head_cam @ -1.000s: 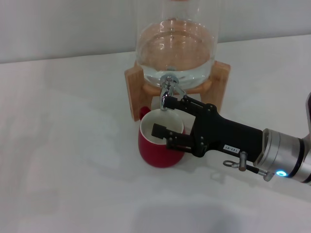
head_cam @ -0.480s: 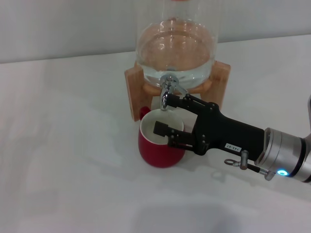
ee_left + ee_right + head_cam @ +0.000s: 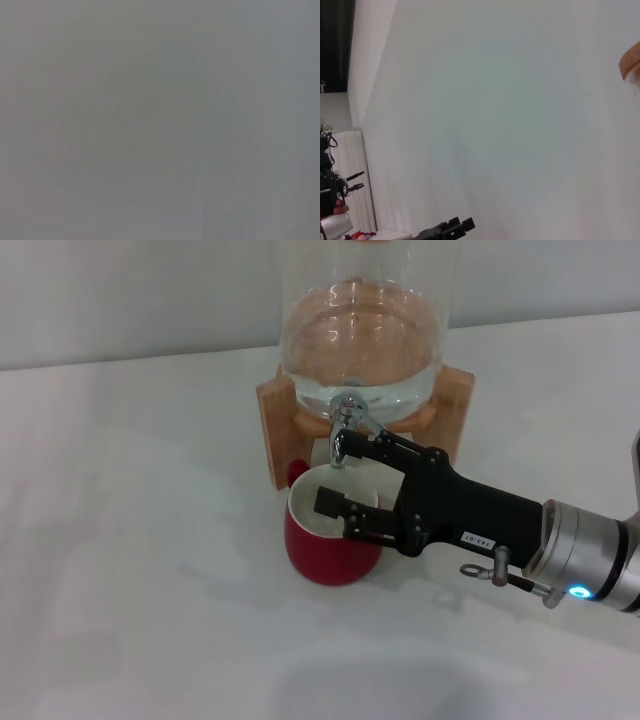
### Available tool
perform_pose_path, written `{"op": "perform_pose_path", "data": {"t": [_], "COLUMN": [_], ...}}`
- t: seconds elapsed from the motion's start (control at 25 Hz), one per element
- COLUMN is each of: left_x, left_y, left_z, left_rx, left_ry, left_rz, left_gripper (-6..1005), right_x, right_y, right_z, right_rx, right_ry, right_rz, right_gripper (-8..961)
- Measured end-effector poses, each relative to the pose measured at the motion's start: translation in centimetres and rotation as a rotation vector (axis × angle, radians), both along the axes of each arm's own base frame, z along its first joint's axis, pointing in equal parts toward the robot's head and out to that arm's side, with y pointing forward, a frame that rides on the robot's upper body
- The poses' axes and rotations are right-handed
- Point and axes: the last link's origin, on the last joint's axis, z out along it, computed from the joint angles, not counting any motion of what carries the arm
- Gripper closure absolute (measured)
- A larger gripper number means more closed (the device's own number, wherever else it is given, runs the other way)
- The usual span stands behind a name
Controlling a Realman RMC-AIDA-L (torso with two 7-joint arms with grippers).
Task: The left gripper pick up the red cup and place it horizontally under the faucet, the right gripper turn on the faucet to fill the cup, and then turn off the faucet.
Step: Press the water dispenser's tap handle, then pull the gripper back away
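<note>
While nudged closer to small chrome faucet [image 3: 344, 430], black right gripper [image 3: 345, 480], fingers spread, over squat red cup [image 3: 325, 545]; lever unturned, likely.

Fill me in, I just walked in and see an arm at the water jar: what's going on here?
The right gripper, black with a white label, reaches in from the right with its upper finger at the small chrome faucet of the glass water jar on a wooden stand. The squat red cup stands upright on the white table under the spout. The left gripper is partly visible.
</note>
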Motion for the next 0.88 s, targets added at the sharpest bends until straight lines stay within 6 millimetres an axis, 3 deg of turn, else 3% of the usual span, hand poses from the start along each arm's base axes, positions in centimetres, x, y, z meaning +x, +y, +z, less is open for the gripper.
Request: {"op": "perform_pose_path", "data": {"t": [0.88], "left_x": [0.03], "left_y": [0.06], "left_z": [-0.01], "left_rx": [-0.001], "left_ry": [0.0], "left_rz": [-0.001], "left_gripper": [133], "right_x": [0.05], "right_y": [0.52], "right_z": [0.09], "right_rx": [0.017], "right_ry": [-0.01], "right_rz": [-0.014], "right_gripper": [116]}}
